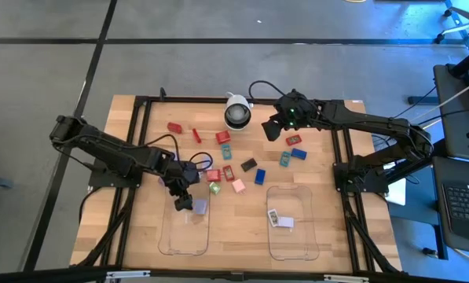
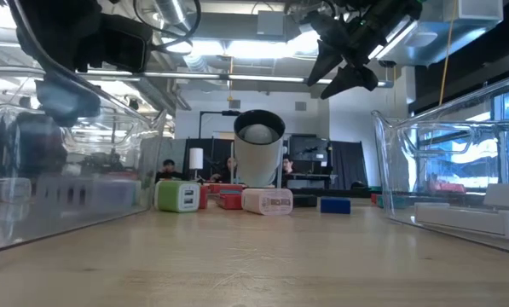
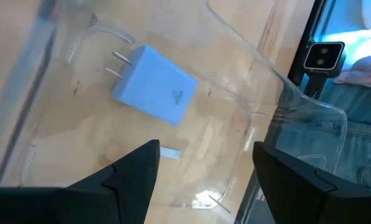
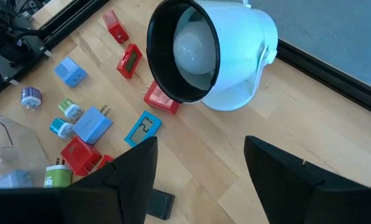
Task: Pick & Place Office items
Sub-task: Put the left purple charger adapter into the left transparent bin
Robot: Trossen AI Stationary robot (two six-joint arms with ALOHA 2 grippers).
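- Left claw: fingers spread, empty, above left clear tray.
- Lilac plug block: lying in that tray.
- Right claw: fingers apart, empty, near white lamp.
- Remaining office items: scattered mid-worktop.

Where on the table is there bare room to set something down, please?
Bare wood lies between the two clear trays, left and right, and along the table's right edge. It is crowded between the white lamp and the trays, where the office items lie.
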